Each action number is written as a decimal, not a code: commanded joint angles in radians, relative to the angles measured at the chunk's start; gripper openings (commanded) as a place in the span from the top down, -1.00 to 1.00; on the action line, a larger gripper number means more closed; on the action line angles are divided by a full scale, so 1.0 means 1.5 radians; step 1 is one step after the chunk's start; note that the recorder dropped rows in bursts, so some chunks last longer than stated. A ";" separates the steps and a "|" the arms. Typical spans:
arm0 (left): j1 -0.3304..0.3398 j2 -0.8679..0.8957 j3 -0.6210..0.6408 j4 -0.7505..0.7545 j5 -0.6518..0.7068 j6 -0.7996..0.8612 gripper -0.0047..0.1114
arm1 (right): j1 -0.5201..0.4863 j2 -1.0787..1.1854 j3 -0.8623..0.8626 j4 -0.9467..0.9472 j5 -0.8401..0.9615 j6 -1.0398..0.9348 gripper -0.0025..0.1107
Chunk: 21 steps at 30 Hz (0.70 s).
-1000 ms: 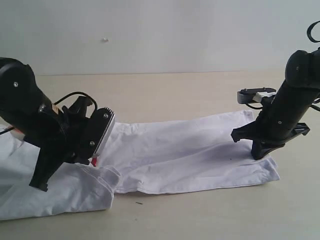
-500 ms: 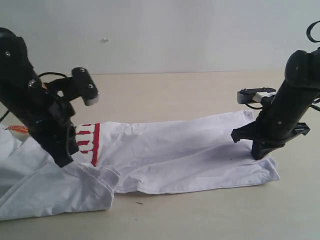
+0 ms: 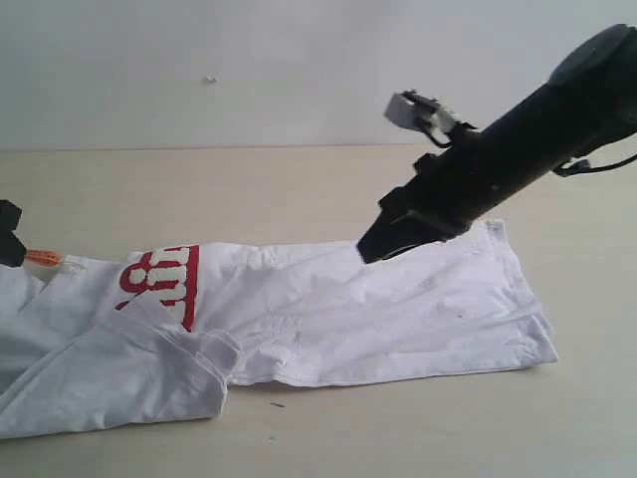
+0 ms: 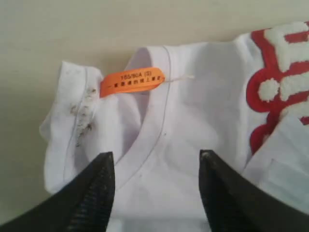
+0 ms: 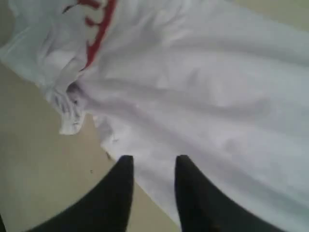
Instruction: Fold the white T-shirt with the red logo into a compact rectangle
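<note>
Exterior view: white T-shirt (image 3: 398,319) lies in a long band, left gripper (image 4: 155,158) and right gripper (image 5: 154,159) spread, empty; next, probably, gripping its near edge by the red logo with the right gripper.

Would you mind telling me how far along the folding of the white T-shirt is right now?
Done: the white T-shirt lies on the table as a long band, seemingly folded lengthwise, a flap covering part of the red logo. In hand: nothing; the left gripper and right gripper are both open and empty above the cloth. Left: the crosswise folds into a compact rectangle.
</note>
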 commanded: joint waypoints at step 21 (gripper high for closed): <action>0.001 0.010 0.003 -0.072 -0.004 0.061 0.01 | 0.363 0.196 -0.235 -0.272 -0.108 0.155 -0.21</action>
